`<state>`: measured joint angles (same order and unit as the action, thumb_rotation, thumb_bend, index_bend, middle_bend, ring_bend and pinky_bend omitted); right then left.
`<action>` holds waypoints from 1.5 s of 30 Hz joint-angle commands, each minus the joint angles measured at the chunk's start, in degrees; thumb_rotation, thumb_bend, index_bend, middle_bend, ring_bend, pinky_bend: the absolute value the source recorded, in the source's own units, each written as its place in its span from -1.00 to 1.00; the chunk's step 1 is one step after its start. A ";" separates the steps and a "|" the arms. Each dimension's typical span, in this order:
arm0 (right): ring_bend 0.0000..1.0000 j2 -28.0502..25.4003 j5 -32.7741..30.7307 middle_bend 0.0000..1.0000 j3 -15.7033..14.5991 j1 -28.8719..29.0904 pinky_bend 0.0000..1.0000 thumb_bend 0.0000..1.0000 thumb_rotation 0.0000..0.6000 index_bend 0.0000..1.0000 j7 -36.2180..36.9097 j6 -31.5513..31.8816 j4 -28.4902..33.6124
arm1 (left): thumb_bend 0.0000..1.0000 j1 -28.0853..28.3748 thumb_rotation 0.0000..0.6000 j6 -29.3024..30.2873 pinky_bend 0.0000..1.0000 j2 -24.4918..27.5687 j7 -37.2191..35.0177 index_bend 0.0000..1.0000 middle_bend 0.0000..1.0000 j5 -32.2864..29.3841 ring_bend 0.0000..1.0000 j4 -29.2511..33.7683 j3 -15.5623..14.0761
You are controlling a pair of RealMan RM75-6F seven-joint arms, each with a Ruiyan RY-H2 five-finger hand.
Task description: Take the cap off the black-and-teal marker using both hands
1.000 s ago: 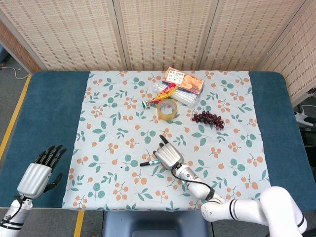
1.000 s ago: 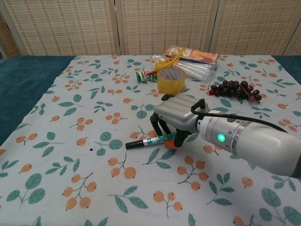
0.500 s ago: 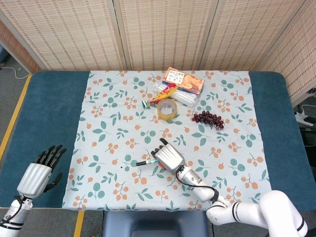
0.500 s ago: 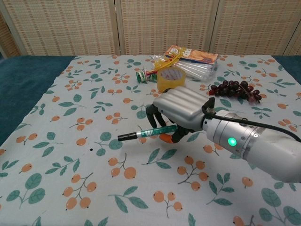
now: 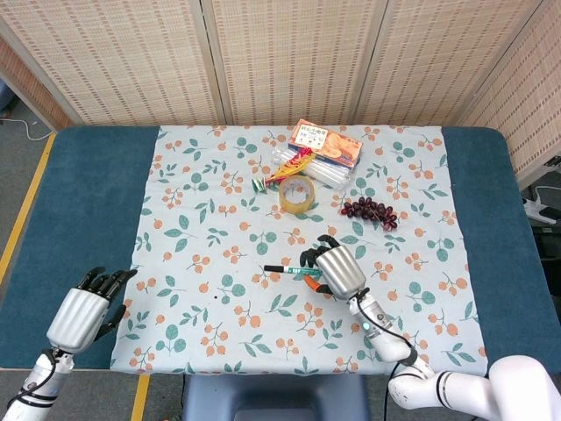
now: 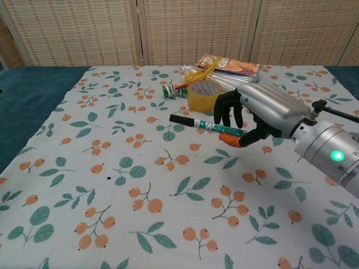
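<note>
Right hand: the right hand sits right of centre in the chest view, fingers curled around the black-and-teal marker and holding it clear of the tablecloth.
Marker: it lies nearly level in the grip, black end pointing toward the left of the frame, teal end tucked under the fingers; in the head view the marker shows just below the frame's centre, left of the hand.
Cap: the black end carries it.
Left hand: the left hand shows only in the head view, at the lower left, over the blue table edge beside the cloth; its fingers are spread and it holds nothing.
Upper centre of the cloth: a roll of yellow tape, with a snack packet and a clear-wrapped bundle behind it.
Right of the tape: a bunch of dark grapes, hidden behind the right hand in the chest view.
</note>
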<state>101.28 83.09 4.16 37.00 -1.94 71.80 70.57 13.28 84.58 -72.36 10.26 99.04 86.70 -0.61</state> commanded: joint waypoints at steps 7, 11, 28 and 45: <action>0.15 1.11 4.03 0.69 3.30 -0.01 -0.51 -0.25 1.00 0.96 13.67 3.26 0.32 | -0.13 5.71 1.00 -7.21 -0.13 -0.93 25.95 -0.66 -0.56 3.13 -0.10 16.58 4.22; 0.15 5.96 5.41 0.69 3.59 -0.19 -0.51 -0.25 1.00 0.96 18.93 5.79 -6.08 | -0.13 9.30 1.00 -11.10 0.04 -4.16 25.40 -0.73 -0.41 -2.14 0.03 17.99 8.58; 0.15 24.85 6.23 0.69 7.17 3.16 -0.50 -0.25 1.00 0.96 34.24 10.38 -32.95 | -0.20 16.96 1.00 -15.46 0.32 -13.57 34.81 -0.44 0.07 -17.14 0.23 14.69 14.20; 0.15 28.73 2.16 0.69 9.00 9.40 -0.50 -0.25 1.00 0.96 33.44 6.26 -35.20 | -0.26 19.51 1.00 -13.16 0.46 -16.51 36.40 -0.20 0.34 -18.99 0.31 12.91 13.88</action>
<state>130.00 85.50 13.11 46.18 31.78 78.26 35.10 32.70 71.30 -88.75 46.78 79.97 99.74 13.37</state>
